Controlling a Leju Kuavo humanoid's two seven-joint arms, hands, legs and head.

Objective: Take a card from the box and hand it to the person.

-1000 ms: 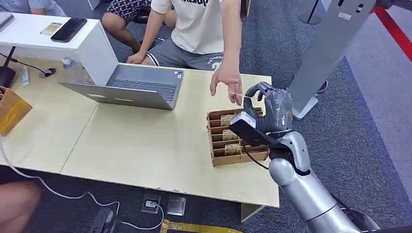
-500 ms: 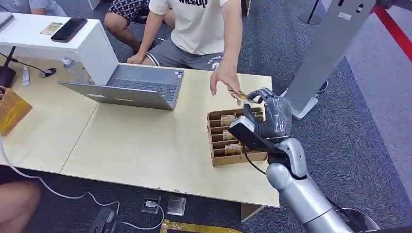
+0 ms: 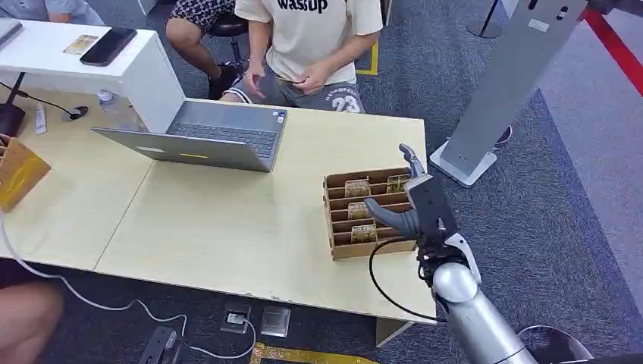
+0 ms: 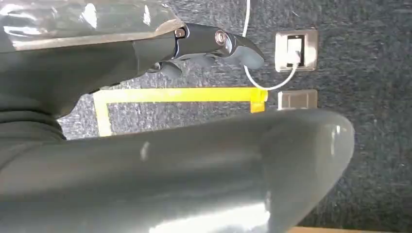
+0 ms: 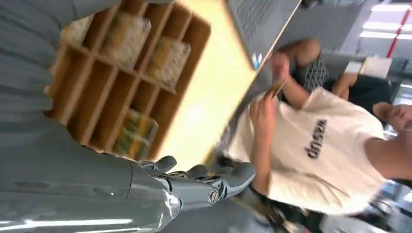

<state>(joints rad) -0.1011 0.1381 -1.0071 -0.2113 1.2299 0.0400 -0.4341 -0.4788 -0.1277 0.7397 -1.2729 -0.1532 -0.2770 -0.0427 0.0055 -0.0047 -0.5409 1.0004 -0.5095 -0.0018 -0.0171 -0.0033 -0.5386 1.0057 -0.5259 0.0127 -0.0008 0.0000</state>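
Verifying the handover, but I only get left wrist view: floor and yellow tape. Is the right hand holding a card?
Observer: No. The right hand hovers over the box, fingers spread, nothing in it.
Operator: Where's the card?
Observer: The seated person holds a card in both hands, beyond the table.
Operator: Any cards in the box?
Observer: Yes, card stacks sit in several compartments.
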